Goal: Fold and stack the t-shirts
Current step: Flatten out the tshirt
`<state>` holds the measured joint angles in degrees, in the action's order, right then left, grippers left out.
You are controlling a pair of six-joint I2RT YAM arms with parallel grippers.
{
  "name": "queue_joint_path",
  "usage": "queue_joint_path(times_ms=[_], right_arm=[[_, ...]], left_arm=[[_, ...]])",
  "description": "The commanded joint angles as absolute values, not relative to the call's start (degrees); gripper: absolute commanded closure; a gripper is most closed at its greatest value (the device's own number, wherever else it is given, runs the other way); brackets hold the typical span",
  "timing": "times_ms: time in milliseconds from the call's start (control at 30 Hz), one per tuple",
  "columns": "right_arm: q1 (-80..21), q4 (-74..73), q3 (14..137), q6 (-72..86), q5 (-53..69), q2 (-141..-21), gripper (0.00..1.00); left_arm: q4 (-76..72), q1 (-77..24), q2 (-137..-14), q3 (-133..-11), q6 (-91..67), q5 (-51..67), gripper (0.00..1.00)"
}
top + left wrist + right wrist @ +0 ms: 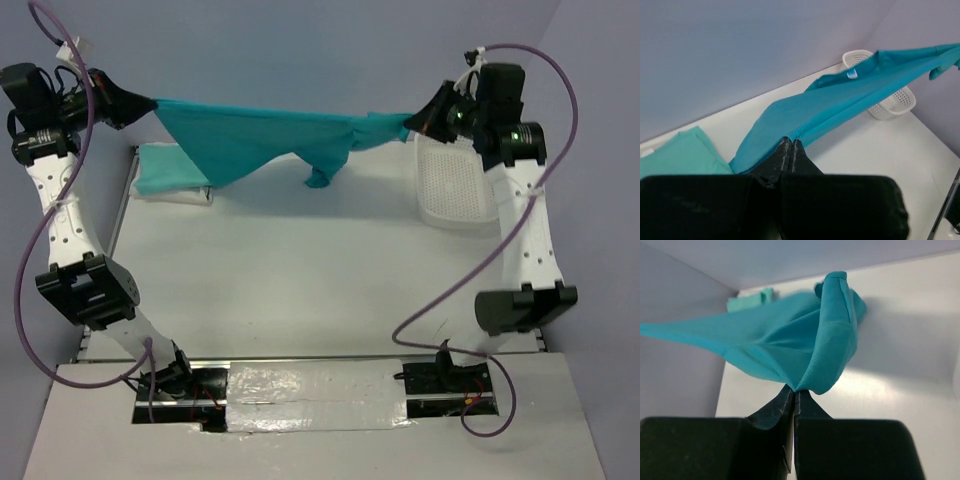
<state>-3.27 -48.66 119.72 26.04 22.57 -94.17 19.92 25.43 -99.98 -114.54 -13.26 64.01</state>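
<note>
A teal t-shirt [260, 135] hangs stretched in the air across the back of the table, its lower part drooping to a point near the middle. My left gripper [148, 103] is shut on its left end, and in the left wrist view the cloth [840, 100] runs away from the pinched fingertips [791, 140]. My right gripper [412, 121] is shut on the right end; the right wrist view shows the fabric [805, 340] bunched at the closed tips [795, 389]. A folded pale mint t-shirt [165, 172] lies flat on the table at the back left, partly behind the teal one.
A white lattice laundry basket [455, 185] stands at the back right, just below my right gripper. The white table [300, 270] ends at a rail along its left side and near edge. Purple cables loop from both arms.
</note>
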Motion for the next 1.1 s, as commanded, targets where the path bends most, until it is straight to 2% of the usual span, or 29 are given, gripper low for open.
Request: queue_joint_path(times_ms=[0, 33, 67, 100, 133, 200, 233, 333, 433, 567, 633, 733, 800, 833, 900, 933, 1000, 1033, 1067], right_arm=[[-3.07, -46.76, 107.71, 23.30, 19.95, -84.84, 1.00], [-3.51, -44.76, 98.18, 23.29, 19.69, -79.33, 1.00], [-4.47, -43.52, 93.39, 23.47, 19.60, -76.58, 1.00], [-5.00, -42.64, 88.21, 24.16, 19.25, -73.68, 1.00], [-5.44, -41.84, 79.19, 24.60, 18.90, -68.52, 1.00], [-7.99, -42.45, 70.88, 25.66, 17.15, -63.74, 1.00], [-9.13, -43.15, 62.75, 27.40, 14.96, -58.85, 1.00], [-14.31, -44.82, 50.84, 34.06, 12.05, -49.70, 1.00], [-22.11, -47.28, 32.59, 43.63, 12.04, -41.61, 1.00], [-30.05, -49.21, 21.21, 53.06, 15.89, -35.70, 1.00], [-31.37, -51.66, 20.65, 53.61, 16.35, -33.76, 1.00], [-31.38, -54.05, 24.77, 50.02, 12.15, -34.88, 1.00], [-30.24, -52.66, 31.26, 44.60, 9.59, -41.89, 1.00], [-29.45, -51.34, 33.64, 42.21, 10.02, -49.75, 1.00], [-24.82, -47.21, 42.68, 37.03, 12.38, -58.84, 1.00], [-22.44, -46.33, 50.72, 32.04, 15.35, -68.28, 1.00], [-16.47, -45.26, 60.85, 27.62, 17.05, -77.38, 1.00], [-15.30, -46.13, 73.87, 24.20, 14.96, -86.39, 1.00], [-13.81, -49.01, 81.05, 22.87, 14.07, -90.83, 1.00]], left_arm=[[29.18, 25.75, -96.95, -113.74, -4.61, 65.49, 1.00], [33.36, 25.84, -95.90, -112.86, -0.83, 64.09, 1.00], [37.66, 25.84, -94.06, -111.89, 8.78, 60.94, 1.00], [46.06, 25.84, -93.17, -109.71, 12.88, 59.26, 1.00], [50.14, 25.84, -92.21, -108.30, 16.49, 57.50, 1.00], [61.19, 26.10, -89.57, -102.94, 27.03, 52.40, 1.00], [64.04, 26.71, -88.52, -100.31, 30.29, 50.99, 1.00], [69.59, 28.74, -84.21, -88.27, 38.13, 42.21, 1.00], [74.15, 30.75, -81.57, -78.86, 43.67, 33.42, 1.00], [75.68, 31.72, -79.98, -65.87, 48.69, 21.38, 1.00], [75.06, 32.08, -79.98, -63.38, 49.22, 17.42, 1.00], [74.09, 31.99, -81.64, -65.46, 48.52, 18.54, 1.00], [74.87, 31.64, -86.46, -73.18, 46.41, 23.89, 1.00], [75.32, 31.38, -88.75, -76.78, 45.45, 25.91, 1.00], [74.89, 29.46, -96.48, -88.64, 40.10, 30.13, 1.00], [74.62, 28.57, -99.38, -93.38, 38.25, 31.02, 1.00], [74.44, 24.29, -107.81, -108.58, 34.03, 32.69, 1.00], [74.62, 22.69, -110.80, -114.64, 32.97, 32.96, 1.00], [74.97, 20.94, -116.83, -127.49, 31.65, 33.31, 1.00]])
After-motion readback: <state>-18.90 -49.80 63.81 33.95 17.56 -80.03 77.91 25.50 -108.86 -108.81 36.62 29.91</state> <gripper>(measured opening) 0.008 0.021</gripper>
